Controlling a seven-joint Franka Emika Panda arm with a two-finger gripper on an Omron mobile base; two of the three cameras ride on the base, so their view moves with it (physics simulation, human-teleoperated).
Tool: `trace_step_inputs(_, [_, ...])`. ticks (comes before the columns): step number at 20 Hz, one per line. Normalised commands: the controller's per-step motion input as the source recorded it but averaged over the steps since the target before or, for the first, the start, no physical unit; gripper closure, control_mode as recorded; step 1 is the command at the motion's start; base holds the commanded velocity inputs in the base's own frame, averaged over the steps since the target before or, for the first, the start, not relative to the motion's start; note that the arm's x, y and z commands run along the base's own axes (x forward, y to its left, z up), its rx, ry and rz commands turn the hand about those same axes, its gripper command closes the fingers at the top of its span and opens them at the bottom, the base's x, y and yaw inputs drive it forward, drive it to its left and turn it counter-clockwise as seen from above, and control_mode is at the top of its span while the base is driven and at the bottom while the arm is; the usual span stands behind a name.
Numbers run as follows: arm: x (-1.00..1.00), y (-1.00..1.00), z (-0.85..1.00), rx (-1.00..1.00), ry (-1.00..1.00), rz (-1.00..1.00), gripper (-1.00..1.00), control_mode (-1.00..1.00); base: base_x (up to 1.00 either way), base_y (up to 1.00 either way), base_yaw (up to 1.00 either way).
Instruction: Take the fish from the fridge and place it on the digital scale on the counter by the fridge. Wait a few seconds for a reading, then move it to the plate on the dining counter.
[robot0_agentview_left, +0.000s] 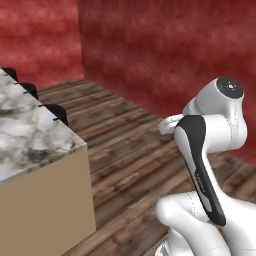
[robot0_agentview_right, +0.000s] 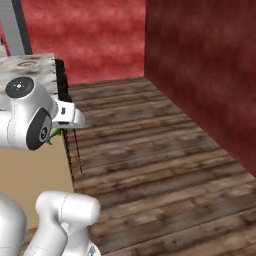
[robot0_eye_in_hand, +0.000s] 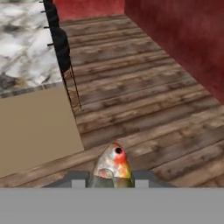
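Your claw (robot0_eye_in_hand: 111, 178) pinches the fish (robot0_eye_in_hand: 113, 168) over bare floor (robot0_eye_in_hand: 144, 109); a slip before the marble tabletop (robot0_eye_in_hand: 24, 48) drops it.

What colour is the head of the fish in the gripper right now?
Mottled orange and yellow over grey, with a red-ringed dark eye; the fish shows best in the hand view.
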Motion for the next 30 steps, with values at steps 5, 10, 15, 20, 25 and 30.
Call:
trace_step_inputs(5, [0.00,0.00,0.00,0.00,0.00,0.00,1.00,1.00,0.90,-0.77,0.42])
trace_step_inputs(10, [0.00,0.00,0.00,0.00,0.00,0.00,1.00,1.00,0.91,-0.76,0.42])
trace_step_inputs(15, [0.00,0.00,0.00,0.00,0.00,0.00,1.00,1.00,0.92,-0.77,0.42])
trace_step_inputs(20, [0.00,0.00,0.00,0.00,0.00,0.00,1.00,1.00,0.92,-0.77,0.42])
trace_step_inputs(25, [0.00,0.00,0.00,0.00,0.00,0.00,1.00,1.00,0.93,-0.76,0.42])
trace_step_inputs(30, [0.00,0.00,0.00,0.00,0.00,0.00,1.00,1.00,0.94,-0.77,0.42])
